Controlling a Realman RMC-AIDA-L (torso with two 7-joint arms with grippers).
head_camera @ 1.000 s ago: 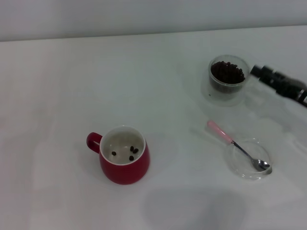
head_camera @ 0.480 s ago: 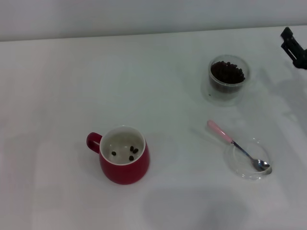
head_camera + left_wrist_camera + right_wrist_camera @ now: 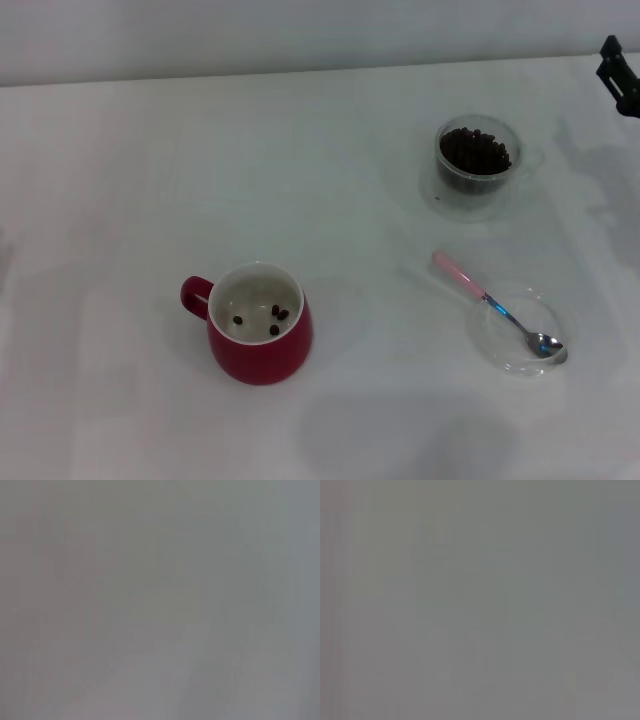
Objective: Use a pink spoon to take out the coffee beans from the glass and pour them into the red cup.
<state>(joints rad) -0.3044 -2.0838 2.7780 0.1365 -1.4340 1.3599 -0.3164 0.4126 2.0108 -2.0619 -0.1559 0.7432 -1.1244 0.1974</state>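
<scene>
In the head view the red cup (image 3: 258,325) stands at the front left of the white table with four coffee beans (image 3: 272,320) inside. The glass (image 3: 475,166) stands at the back right, filled with a heap of dark beans (image 3: 474,150). The pink spoon (image 3: 495,305) lies in front of the glass, its metal bowl resting in a flat clear dish (image 3: 520,333) and its pink handle on the table. My right gripper (image 3: 622,72) is a dark tip at the far right edge, well away from the spoon. My left gripper is out of view. Both wrist views show only plain grey.
The white table (image 3: 150,180) stretches from the pale back wall to the front edge. A soft shadow lies on the table in front of the cup and the dish.
My right arm has drawn back from beside the glass to the far right edge and risen slightly. The cup, glass and spoon have not moved.
</scene>
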